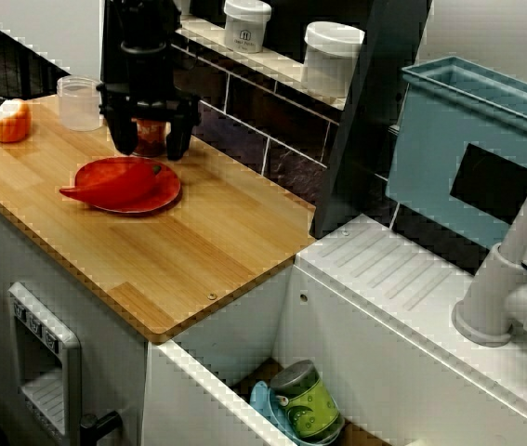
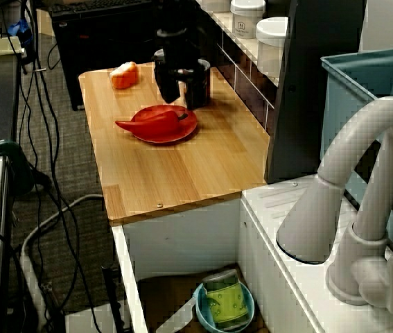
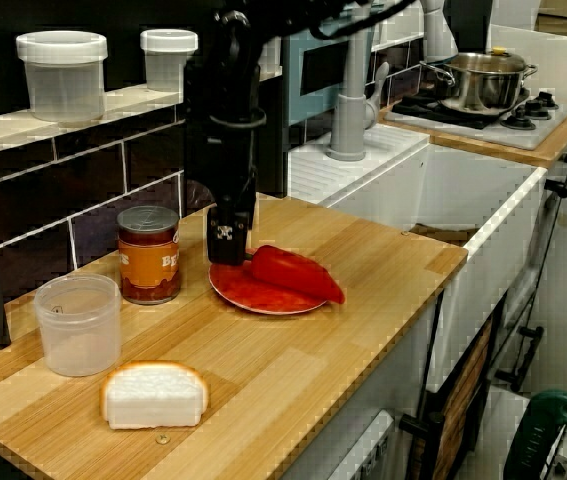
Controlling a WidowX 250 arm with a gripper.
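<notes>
My black gripper [image 1: 151,144] hangs low over the wooden counter [image 1: 198,260], at the back rim of a red plate [image 1: 156,197]. Seen from the sink side, its two fingers stand apart with nothing between them. A red-labelled can [image 1: 151,137] shows through the gap but stands behind. In the view from the counter's front, the can [image 3: 148,255] sits clear to the left of the gripper [image 3: 228,245]. A red pepper [image 3: 293,272] lies on the plate [image 3: 253,293], its stem end toward the fingers.
A clear plastic cup [image 3: 78,325] and a slice of bread [image 3: 153,395] sit left of the can. White jars [image 1: 331,58] stand on the tiled ledge. A blue rack [image 1: 467,149] and faucet [image 2: 362,194] flank the sink, where a green can [image 1: 305,404] lies in a bowl.
</notes>
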